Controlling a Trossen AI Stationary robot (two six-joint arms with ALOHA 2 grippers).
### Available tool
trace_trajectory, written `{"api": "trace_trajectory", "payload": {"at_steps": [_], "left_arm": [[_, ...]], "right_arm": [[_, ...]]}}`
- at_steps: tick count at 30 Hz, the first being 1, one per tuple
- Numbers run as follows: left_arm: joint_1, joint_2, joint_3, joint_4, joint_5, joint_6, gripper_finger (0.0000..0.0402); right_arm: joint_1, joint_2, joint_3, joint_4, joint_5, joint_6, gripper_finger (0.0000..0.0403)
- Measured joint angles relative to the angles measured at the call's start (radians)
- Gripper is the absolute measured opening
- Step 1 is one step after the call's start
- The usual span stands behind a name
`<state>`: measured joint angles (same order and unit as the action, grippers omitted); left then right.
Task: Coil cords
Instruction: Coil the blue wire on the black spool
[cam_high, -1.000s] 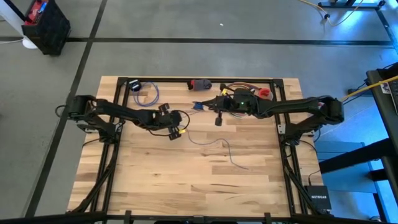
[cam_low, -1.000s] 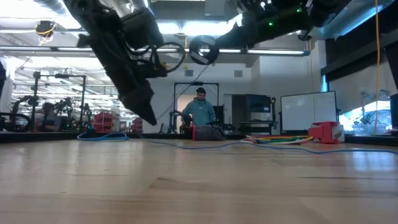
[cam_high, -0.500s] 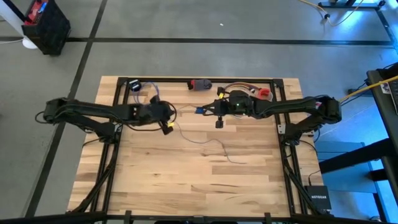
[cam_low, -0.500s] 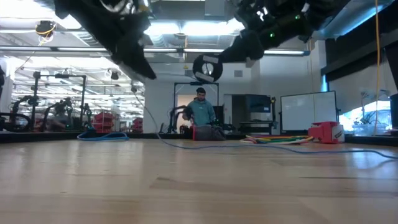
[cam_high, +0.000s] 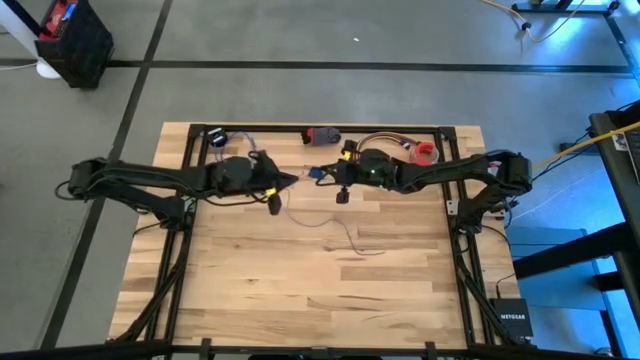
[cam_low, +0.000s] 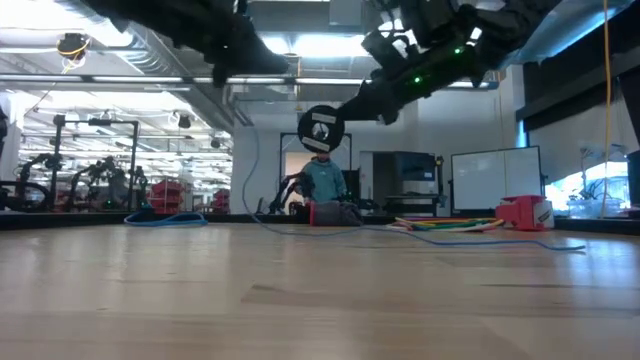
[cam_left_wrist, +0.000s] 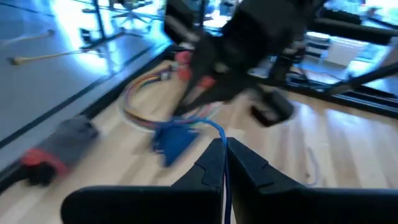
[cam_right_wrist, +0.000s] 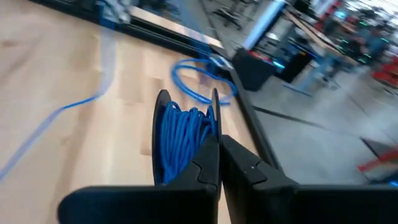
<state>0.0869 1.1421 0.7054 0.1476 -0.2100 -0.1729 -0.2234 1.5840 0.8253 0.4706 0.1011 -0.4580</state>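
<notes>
We are mid-winding: our right end effector (cam_right_wrist: 219, 148) grips the spool (cam_right_wrist: 184, 138), our left end effector (cam_left_wrist: 225, 149) pinches the blue wire (cam_left_wrist: 219, 134); next, another wrap.

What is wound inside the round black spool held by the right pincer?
Thin blue wire is coiled between the flanges of the round black spool. The pincer's fingers cover its lower turns.

Both arms meet above the desk's (cam_high: 300, 290) far half: left end effector (cam_high: 290, 181) left of centre, right end effector (cam_high: 330, 175) just beside it. A thin wire (cam_high: 345, 235) trails across the desk's middle. Bundled cables (cam_high: 385, 140) lie along the far edge.
</notes>
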Motion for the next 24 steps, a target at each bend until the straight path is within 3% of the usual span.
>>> {"api": "trace_trajectory", "payload": {"at_steps": [5,16,24], "left_arm": [[-0.034,0.099,-0.001,0.119,0.022,-0.002,0.0002],[-0.026,0.36,-0.001,0.553,0.025,0.052,0.0002],[-0.004,0.485,-0.001,0.589,0.012,0.045,0.0003]], "right_arm": [[0.0,0.006,0.0,0.035,0.076,0.015,0.001],[0.0,0.005,0.001,0.086,0.011,0.116,0.001],[0.0,-0.018,0.001,0.142,-0.024,0.218,0.001]]}}
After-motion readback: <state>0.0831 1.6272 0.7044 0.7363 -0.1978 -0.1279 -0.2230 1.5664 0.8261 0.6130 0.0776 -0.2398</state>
